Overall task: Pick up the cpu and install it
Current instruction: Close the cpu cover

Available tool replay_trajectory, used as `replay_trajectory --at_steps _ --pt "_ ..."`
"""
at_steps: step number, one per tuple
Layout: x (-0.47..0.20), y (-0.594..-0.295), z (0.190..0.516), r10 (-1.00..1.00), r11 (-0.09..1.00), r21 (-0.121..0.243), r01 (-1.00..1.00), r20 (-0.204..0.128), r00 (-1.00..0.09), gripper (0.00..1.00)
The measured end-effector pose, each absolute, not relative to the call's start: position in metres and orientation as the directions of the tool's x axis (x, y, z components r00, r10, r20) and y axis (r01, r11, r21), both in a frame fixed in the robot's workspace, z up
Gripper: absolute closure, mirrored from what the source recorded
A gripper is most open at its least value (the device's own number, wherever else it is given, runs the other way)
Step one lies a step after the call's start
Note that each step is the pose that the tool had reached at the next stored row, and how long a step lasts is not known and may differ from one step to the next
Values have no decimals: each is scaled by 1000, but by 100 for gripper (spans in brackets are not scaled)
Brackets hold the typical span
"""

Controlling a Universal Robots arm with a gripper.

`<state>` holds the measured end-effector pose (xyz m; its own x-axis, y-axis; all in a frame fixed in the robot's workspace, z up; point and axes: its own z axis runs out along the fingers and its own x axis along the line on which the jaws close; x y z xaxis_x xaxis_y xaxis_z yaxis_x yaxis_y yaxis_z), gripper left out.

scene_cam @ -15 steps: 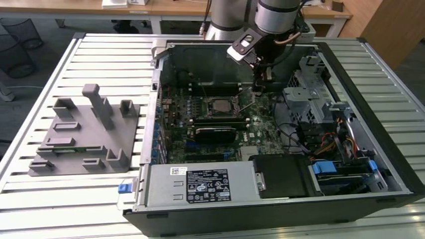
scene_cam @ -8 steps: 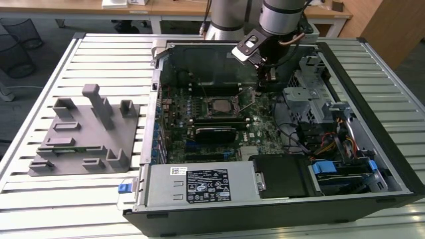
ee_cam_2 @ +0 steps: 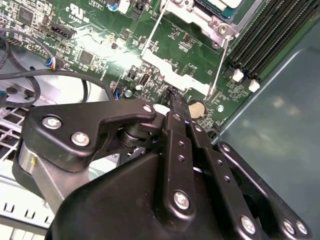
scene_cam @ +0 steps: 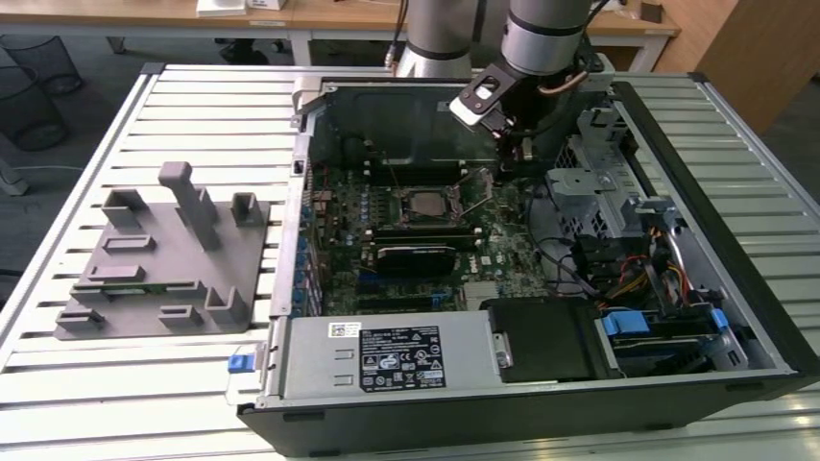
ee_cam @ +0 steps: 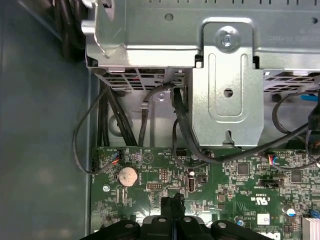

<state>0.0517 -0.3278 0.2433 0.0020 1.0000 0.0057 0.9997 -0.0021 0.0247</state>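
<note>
Inside the open computer case (scene_cam: 717, 288) on the slatted worktop (scene_cam: 192, 96), the gripper (scene_cam: 510, 161) is held low over the green board (scene_cam: 513, 250). Its fingers are pressed together with nothing seen between them in both wrist views. The cpu (scene_cam: 421, 204) appears to be lying in the socket at the middle of the board, apart from the gripper, with the metal frame (ee_cam_2: 175, 65) folded out beside it and thin levers (ee_cam_2: 220, 60) raised. From here, small parts on the board could be scraped or knocked by the closed tips (ee_cam: 172, 204) if they are lowered carelessly. The loose black cables (ee_cam: 180, 120) nearby could be snagged. If the cpu is not seated squarely, the socket contacts could be bent by pressure.
</note>
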Motion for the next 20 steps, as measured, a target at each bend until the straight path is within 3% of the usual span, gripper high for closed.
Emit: replay_trajectory --at_steps 20 --pt "41 -328 239 1000 -1 25 1000 6 1 89"
